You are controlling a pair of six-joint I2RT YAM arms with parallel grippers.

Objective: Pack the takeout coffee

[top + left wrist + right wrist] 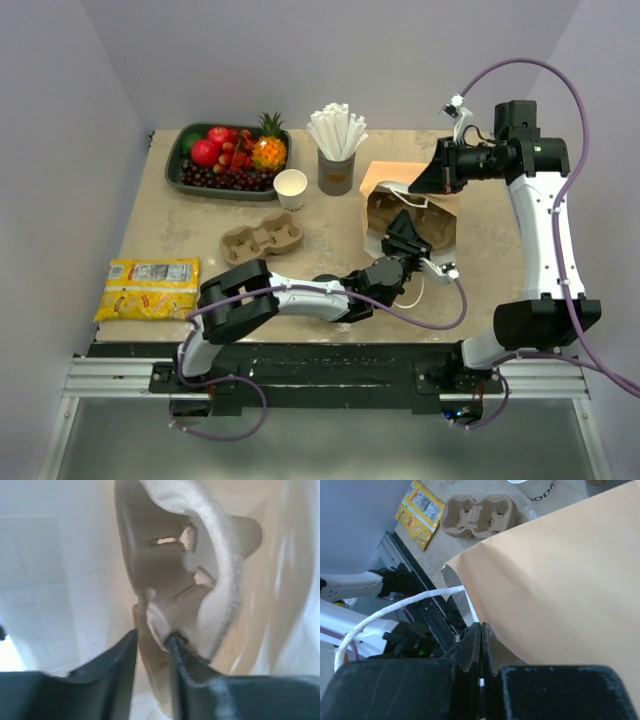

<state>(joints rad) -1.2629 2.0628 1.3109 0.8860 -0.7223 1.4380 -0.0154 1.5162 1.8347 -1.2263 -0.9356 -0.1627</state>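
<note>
The left pincer (152,635), dark and matte, stands narrowly parted inside the paper bag (440,228). The fibrous moulded rim of a pulp carrier (220,580) lies between its fingers, not clamped as far as I can tell. The right pincer (481,630) is pinched shut on the bag's smooth brown edge. The takeout coffee (290,187), a white paper cup standing upright with its axis vertical, sits on the table (170,230) well left and farther off, between the fruit tray (178,170) and the grey straw cup (336,172). A dark lid shows partly behind the left arm. I judge the left arm nearer.
</note>
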